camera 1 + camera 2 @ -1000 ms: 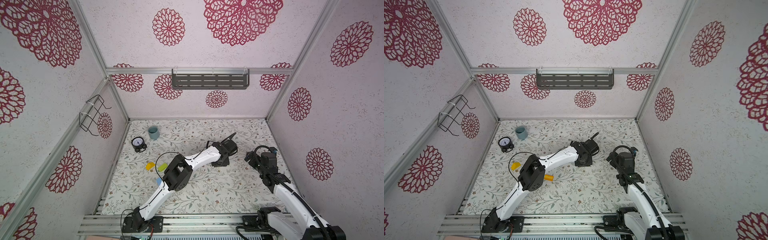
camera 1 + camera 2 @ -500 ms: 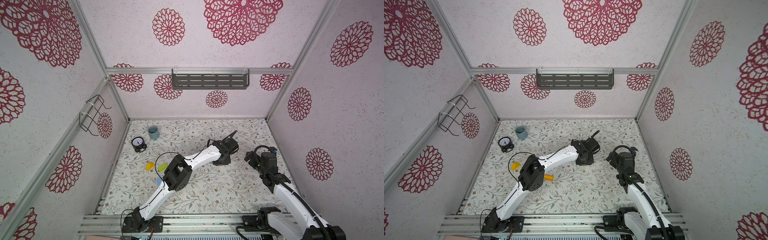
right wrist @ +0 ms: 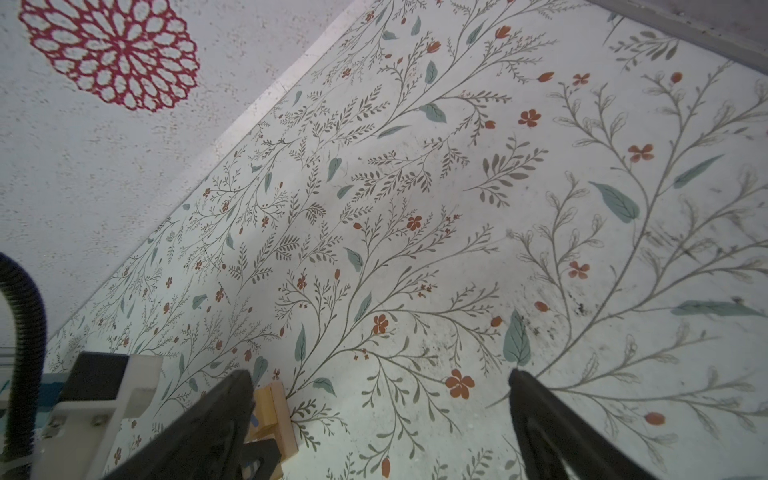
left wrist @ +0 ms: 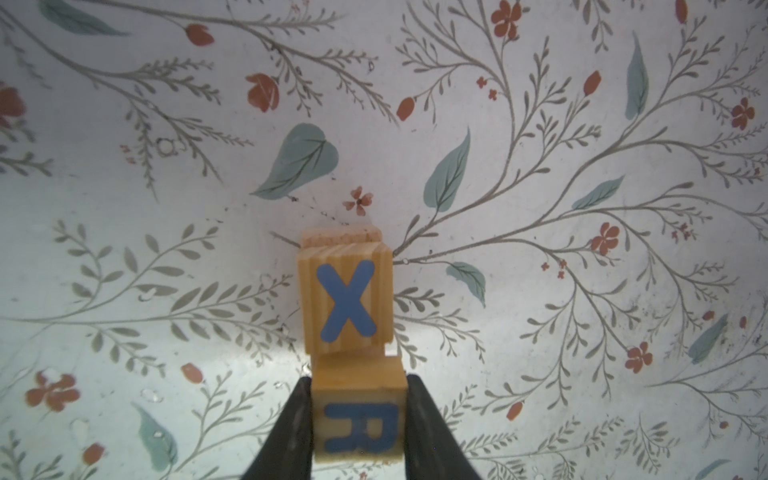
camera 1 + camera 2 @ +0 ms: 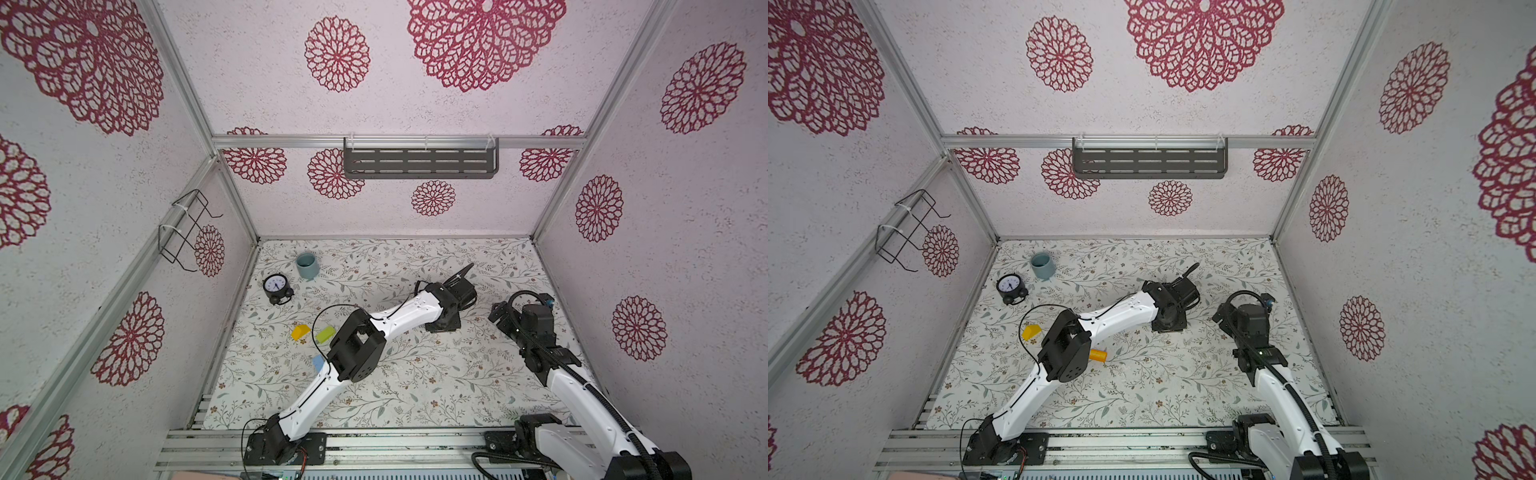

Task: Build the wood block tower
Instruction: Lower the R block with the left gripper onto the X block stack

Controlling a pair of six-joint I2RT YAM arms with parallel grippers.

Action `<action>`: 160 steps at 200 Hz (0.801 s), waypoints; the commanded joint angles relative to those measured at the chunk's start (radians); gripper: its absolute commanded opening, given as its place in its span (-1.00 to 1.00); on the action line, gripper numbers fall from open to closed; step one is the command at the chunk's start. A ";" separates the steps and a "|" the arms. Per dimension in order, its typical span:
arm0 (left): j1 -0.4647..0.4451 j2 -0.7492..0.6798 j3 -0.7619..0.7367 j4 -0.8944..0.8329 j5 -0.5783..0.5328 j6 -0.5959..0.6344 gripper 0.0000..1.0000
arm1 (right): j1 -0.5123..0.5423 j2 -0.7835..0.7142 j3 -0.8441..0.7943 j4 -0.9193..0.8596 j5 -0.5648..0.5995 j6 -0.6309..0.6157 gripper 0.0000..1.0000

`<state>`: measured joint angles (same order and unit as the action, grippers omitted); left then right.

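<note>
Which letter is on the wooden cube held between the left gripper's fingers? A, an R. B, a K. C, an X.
A: in the left wrist view the left gripper clamps the R cube, while the X cube stands outside its fingers.

A grey-blue cup [image 5: 307, 266] stands upright near the back left corner of the worktop [image 5: 419, 386], a black alarm clock [image 5: 276, 286] just beside it. A dark slotted shelf [image 5: 419, 163] hangs on the back wall, and a wire basket [image 5: 186, 227] on the left wall.

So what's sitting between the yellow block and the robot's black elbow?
A green block, just beside the yellow block, shows there in a top view.
</note>
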<state>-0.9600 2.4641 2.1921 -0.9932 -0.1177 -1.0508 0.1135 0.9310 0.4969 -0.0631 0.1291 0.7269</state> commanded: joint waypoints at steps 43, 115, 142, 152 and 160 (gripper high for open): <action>0.014 0.018 0.019 -0.013 -0.011 -0.002 -0.38 | -0.004 0.002 -0.011 0.034 0.001 0.012 0.97; 0.022 0.024 0.022 -0.013 -0.006 0.003 -0.36 | -0.005 0.011 -0.007 0.037 -0.008 0.008 0.97; 0.026 0.024 0.029 -0.019 -0.006 0.008 -0.36 | -0.003 0.014 -0.006 0.037 -0.009 0.007 0.97; 0.027 0.025 0.032 -0.021 -0.008 0.011 -0.35 | -0.005 0.013 -0.006 0.037 -0.009 0.007 0.97; 0.027 0.026 0.033 -0.022 -0.008 0.012 -0.35 | -0.004 0.014 -0.006 0.036 -0.009 0.006 0.97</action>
<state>-0.9463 2.4657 2.1929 -0.9966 -0.1173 -1.0409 0.1139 0.9470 0.4969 -0.0490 0.1261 0.7269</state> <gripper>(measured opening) 0.333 0.987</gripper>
